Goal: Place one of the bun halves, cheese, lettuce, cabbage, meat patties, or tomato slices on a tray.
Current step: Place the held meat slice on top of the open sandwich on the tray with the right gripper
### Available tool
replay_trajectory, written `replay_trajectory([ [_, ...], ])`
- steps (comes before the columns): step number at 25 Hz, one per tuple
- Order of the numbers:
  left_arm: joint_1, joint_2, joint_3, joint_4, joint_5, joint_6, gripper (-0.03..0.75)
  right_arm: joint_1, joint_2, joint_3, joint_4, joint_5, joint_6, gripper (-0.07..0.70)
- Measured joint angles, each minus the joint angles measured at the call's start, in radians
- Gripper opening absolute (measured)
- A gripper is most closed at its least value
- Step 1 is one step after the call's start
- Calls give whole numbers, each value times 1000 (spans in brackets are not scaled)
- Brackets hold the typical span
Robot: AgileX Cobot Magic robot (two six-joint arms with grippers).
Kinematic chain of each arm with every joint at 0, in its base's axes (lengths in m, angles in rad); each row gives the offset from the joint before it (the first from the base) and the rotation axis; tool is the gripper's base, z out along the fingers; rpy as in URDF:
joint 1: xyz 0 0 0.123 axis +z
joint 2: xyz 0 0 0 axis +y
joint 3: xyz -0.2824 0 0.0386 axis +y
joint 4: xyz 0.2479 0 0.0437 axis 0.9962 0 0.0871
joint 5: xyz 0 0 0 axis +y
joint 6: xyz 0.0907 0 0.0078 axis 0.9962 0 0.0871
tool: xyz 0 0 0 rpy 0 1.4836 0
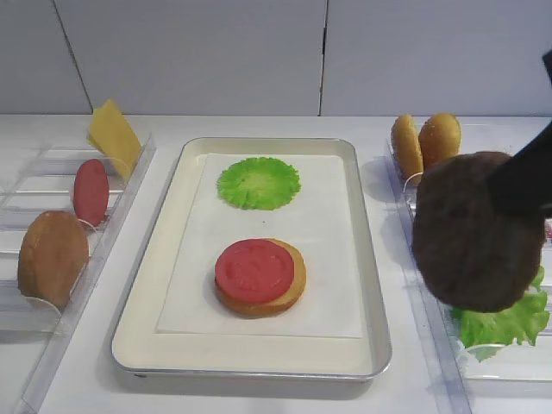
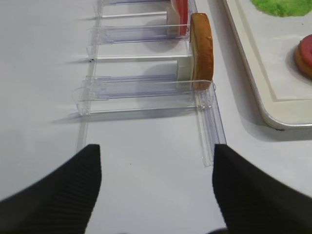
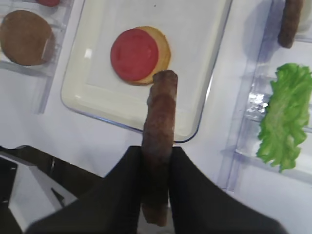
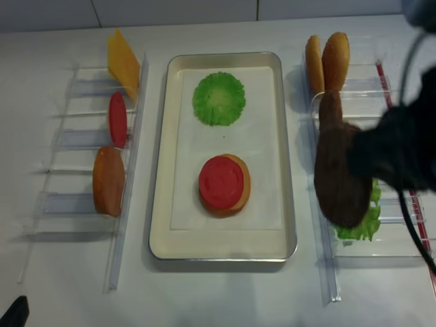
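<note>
Right fingers [image 3: 156, 168] grip a meat patty [image 3: 160, 146] edge-on; left fingers [image 2: 156, 185] spread open above the table [image 2: 44, 73]

Pretty bright, even overhead light with soft shadows hugging the tray [image 1: 379, 345], glare on its metal rim, and the wrist views go blurry up close.

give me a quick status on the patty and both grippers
Right gripper shut on meat patty, held on edge above the right rack. Left gripper open, empty. Tray holds cabbage, tomato slice on bun half. Path clear.
</note>
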Motion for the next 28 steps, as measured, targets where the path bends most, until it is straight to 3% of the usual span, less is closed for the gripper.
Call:
replay_trajectory([
  [7, 0, 0, 0, 0, 0, 0, 485, 4, -86, 221, 306, -196, -127, 138],
  [11, 0, 0, 0, 0, 0, 0, 485, 5, -72, 353, 554, -391, -381, 138],
  [15, 0, 0, 0, 0, 0, 0, 485, 5, 38, 373, 796, -471, -633, 138],
  [19, 0, 0, 0, 0, 0, 0, 485, 5, 222, 373, 1053, -462, -900, 138],
  [21, 0, 0, 0, 0, 0, 0, 485, -11, 315, 355, 1102, -426, -968, 138],
  [28, 0, 0, 0, 0, 0, 0, 485, -219, 578, 176, 1129, -118, -1072, 138],
])
